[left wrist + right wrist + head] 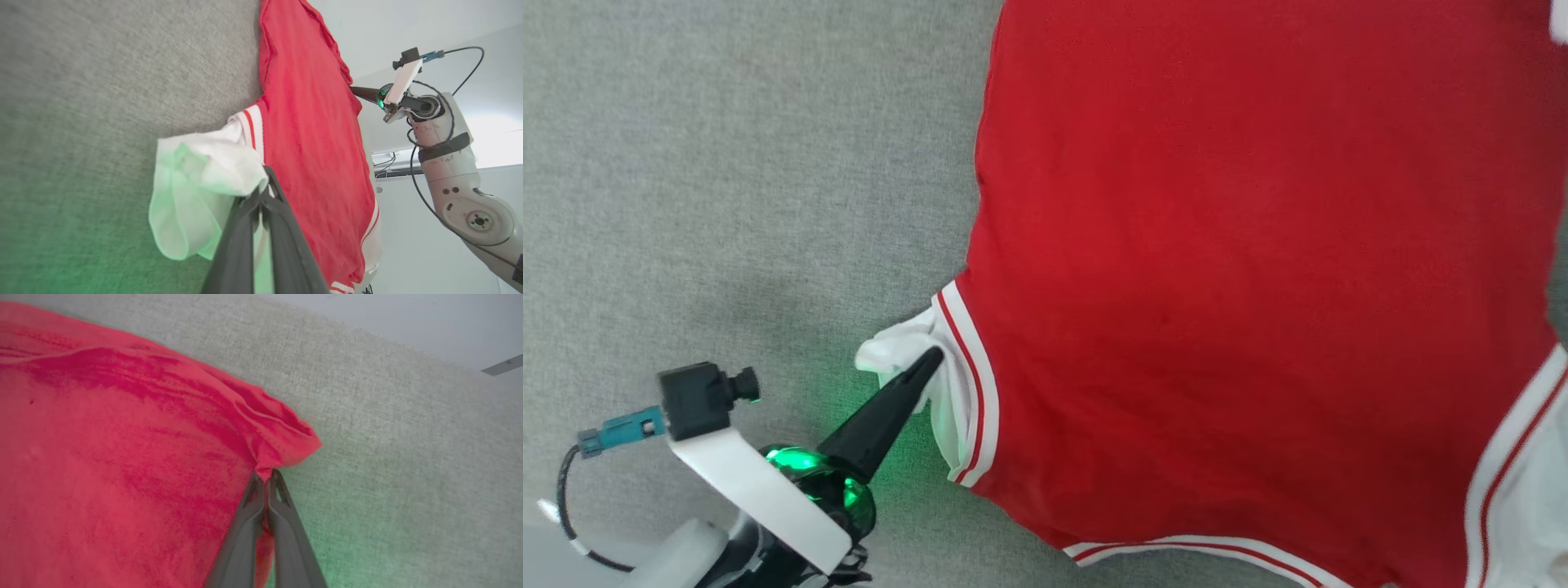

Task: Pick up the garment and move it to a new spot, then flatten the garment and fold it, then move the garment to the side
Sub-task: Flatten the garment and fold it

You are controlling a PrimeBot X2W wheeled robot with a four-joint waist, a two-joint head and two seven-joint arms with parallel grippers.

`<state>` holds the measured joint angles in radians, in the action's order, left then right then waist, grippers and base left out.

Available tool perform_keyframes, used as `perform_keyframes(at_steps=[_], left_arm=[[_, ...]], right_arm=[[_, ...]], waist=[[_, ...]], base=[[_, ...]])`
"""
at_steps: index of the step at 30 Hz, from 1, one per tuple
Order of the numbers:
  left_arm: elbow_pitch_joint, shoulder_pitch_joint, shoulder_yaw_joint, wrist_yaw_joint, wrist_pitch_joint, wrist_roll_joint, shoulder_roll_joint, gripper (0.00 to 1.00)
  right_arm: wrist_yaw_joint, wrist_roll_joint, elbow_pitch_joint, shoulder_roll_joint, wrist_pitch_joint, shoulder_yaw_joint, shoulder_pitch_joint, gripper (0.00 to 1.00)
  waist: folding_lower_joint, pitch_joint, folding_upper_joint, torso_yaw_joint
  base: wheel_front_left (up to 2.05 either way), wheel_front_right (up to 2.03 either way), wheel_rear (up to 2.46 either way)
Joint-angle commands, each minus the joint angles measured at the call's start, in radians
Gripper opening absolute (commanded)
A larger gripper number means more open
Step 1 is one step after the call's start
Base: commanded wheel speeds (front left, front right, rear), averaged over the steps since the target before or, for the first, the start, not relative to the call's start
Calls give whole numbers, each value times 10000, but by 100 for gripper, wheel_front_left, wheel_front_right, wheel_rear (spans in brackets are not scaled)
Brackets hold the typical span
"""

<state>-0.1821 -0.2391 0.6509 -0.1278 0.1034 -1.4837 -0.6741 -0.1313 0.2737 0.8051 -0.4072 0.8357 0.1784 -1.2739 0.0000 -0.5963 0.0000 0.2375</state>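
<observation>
Left hand (929, 358), fingers together and clamped on the bunched white sleeve (894, 349) of the garment (1241, 286); right hand (267, 477), fingers likewise together, pinching a red corner (286, 443) at the far edge. The garment, a red shirt, lies spread and mostly flat on the grey textile-covered desk (727, 163), its red-and-white stripe trim (972, 384) just beside the left hand. Risks, as judged: each grip takes only a small fold near the cloth's edge, so the shirt's own weight, or drag against the rough desk covering, could pull that fold out of either hand during a lift. Unequal travel of the two arms could stretch the cloth taut and slip it free, or let the middle sag and crease. The sleeve, gripped crumpled, may be laid down wrinkled. No brand, label or writing can be read on the cloth facing the cameras.
</observation>
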Motion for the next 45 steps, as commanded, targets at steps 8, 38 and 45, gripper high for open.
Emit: perform_keyframes(at_steps=[8,38,45], left_arm=[[298,647,-29,-48,449,-316,-433,0],[1134,1465,-83,-48,888,-599,-846,0],[1115,1439,32,-48,902,-504,-726,0]], right_arm=[[11,2033,-1894,-1362,-257,1617,2210,0],[9,3847,-11570,-2028,2294,312,14067,21],[9,3984,-13064,-2130,2323,-1075,13575,100]], waist=[[0,1536,0,-633],[0,3099,0,-1911],[0,3138,0,-1763]], base=[[0,0,0],[0,0,0],[0,0,0]])
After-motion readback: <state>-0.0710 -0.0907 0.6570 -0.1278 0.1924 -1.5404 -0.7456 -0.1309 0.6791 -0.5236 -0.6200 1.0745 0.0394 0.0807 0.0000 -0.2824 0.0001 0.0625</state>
